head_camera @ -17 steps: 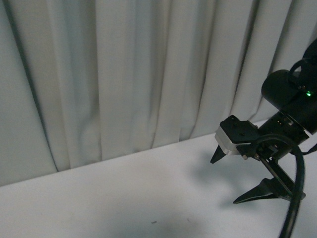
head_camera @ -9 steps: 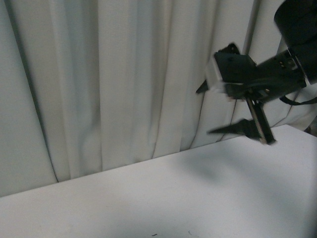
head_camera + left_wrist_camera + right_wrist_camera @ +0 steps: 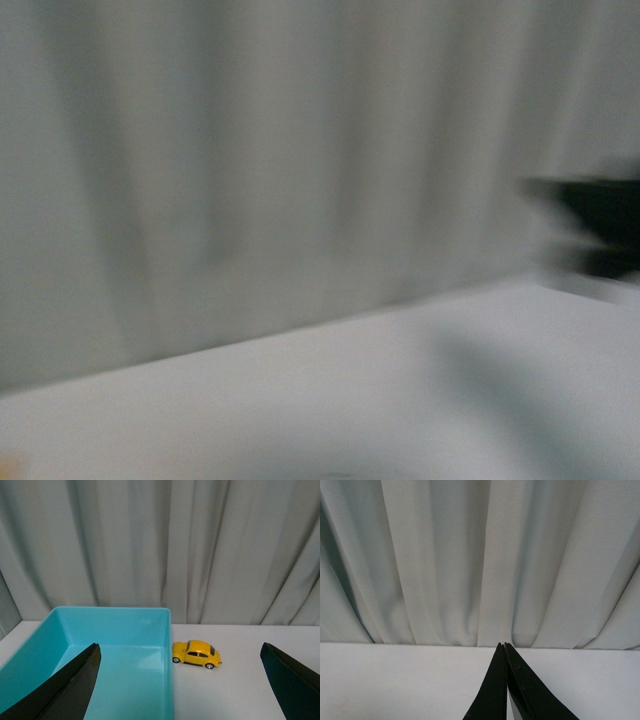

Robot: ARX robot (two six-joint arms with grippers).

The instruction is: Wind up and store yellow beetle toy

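The yellow beetle toy point(image 3: 196, 654) stands on its wheels on the white table, right beside the outer wall of the teal bin point(image 3: 168, 630); I cannot tell whether they touch. My left gripper point(image 3: 179, 648) is open, its dark fingers point(image 3: 70, 685) spread wide on either side of the toy and the bin, and well short of both. My right gripper point(image 3: 503, 645) is shut with nothing in it, over bare table and pointing at the curtain. The front view is smeared; a dark shape point(image 3: 600, 230) at its right edge is part of an arm.
A pale pleated curtain point(image 3: 165, 545) hangs close behind the table along its far edge. The teal bin's inside shows nothing in it. White table surface point(image 3: 240, 685) lies to the toy's other side.
In the front view the arm at the right rose with its jaws apart, then slid to the right edge. The whole picture is now blurred by motion.
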